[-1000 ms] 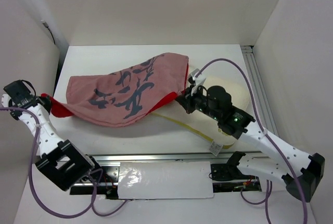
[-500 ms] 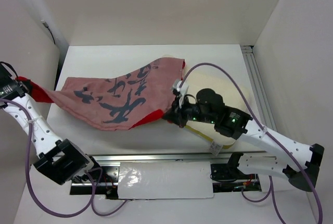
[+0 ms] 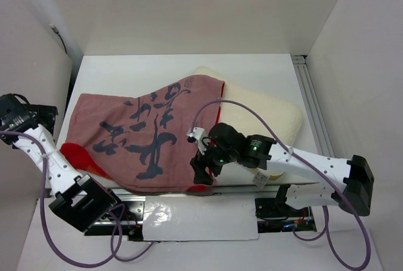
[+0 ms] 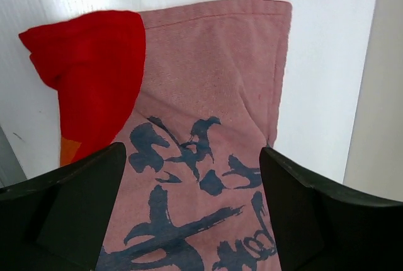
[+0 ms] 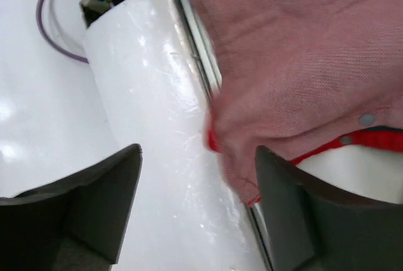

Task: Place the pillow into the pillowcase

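White desk (image 3: 264, 75) is carrying the pillowcase (image 3: 138, 138), spreading over its left half and spilling past the near edge; the pillow (image 3: 264, 116) is lying toward the far right corner, its left end covered by cloth. Left pincer (image 4: 192, 150) and right pincer (image 5: 196, 157) are both gaping, gripping nothing. Probably each should be pinching one hem layer only.

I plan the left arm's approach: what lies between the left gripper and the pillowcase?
Nothing. In the left wrist view the left gripper, jaws open, looks straight at the pillowcase, and no object shows between them.
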{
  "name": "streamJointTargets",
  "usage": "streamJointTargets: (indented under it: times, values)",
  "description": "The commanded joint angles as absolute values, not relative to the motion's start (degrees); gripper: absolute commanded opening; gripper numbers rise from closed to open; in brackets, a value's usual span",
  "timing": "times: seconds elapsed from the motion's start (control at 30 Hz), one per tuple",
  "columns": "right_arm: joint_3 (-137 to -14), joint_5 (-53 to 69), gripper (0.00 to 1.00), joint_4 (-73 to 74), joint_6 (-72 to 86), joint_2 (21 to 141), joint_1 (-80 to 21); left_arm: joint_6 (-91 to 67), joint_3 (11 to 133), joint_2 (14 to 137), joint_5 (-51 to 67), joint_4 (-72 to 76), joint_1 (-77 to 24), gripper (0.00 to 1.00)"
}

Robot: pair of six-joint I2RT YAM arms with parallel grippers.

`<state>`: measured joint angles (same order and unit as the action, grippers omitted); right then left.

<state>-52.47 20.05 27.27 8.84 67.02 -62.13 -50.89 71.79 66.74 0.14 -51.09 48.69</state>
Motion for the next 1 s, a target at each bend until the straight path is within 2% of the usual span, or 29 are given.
streamJointTargets:
  times: [0.0, 0.07, 0.17, 0.2, 0.23, 0.27, 0.33, 0.37, 0.47, 0.57, 0.67, 0.73, 0.83, 0.97]
  values:
    - [-57.30, 13.56, 0.93, 30.40, 7.81, 67.41, -62.49, -47.47, 74.35, 64.25, 4.75, -47.73, 46.86, 1.00]
    - [-58.01, 8.88, 1.00, 30.41, 9.22, 67.41, -61.62, -46.23, 76.02, 63.63, 3.88, -46.49, 40.89, 1.00]
    - [-58.62, 0.20, 1.00, 30.41, 13.77, 66.89, -55.48, -44.83, 77.78, 63.63, -0.68, -43.60, 27.02, 1.00]
    - [-59.23, -2.43, 1.00, 30.41, 15.19, 66.88, -50.59, -44.04, 78.65, 64.15, -1.83, -42.11, 22.89, 1.00]
    - [-59.24, -3.16, 1.00, 30.41, 16.34, 66.88, -47.84, -44.03, 78.66, 64.68, -3.50, -42.10, 18.50, 1.00]
    - [-59.24, -3.77, 1.00, 30.41, 18.70, 66.88, -45.20, -42.82, 79.53, 65.47, -7.61, -41.14, 9.06, 1.00]
    - [-58.72, -7.11, 1.00, 31.11, 21.52, 66.88, -37.14, -41.49, 80.24, 68.72, -11.49, -39.12, -0.57, 1.00]
    - [-58.71, -7.82, 1.00, 31.11, 23.10, 66.88, -34.57, -39.66, 80.94, 70.21, -14.30, -38.24, -9.58, 0.96]
    - [-57.30, -7.82, 1.00, 30.42, 23.64, 66.88, -25.51, -36.49, 81.47, 77.15, -16.96, -34.03, -24.89, 0.93]
    - [-56.69, -7.21, 1.00, 29.79, 23.64, 68.89, -19.53, -33.32, 82.79, 85.15, -17.83, -31.47, -34.06, 0.92]
    - [-57.21, -9.13, 1.00, 29.18, 23.64, 70.83, -16.35, -33.30, 86.91, 91.82, -22.30, -32.94, -37.96, 0.96]
    - [-57.22, -11.07, 1.00, 29.79, 23.64, 73.55, -15.30, -37.86, 90.87, 97.81, -25.21, -39.62, -37.97, 0.97]
    - [-57.74, -11.17, 1.00, 29.27, 24.70, 77.50, -13.62, -44.01, 88.88, 99.15, -24.44, -42.71, -31.66, 0.99]
    - [-57.22, -9.84, 1.00, 27.42, 24.08, 83.48, -12.92, -45.52, 79.82, 94.93, -19.08, -37.46, -21.55, 0.99]
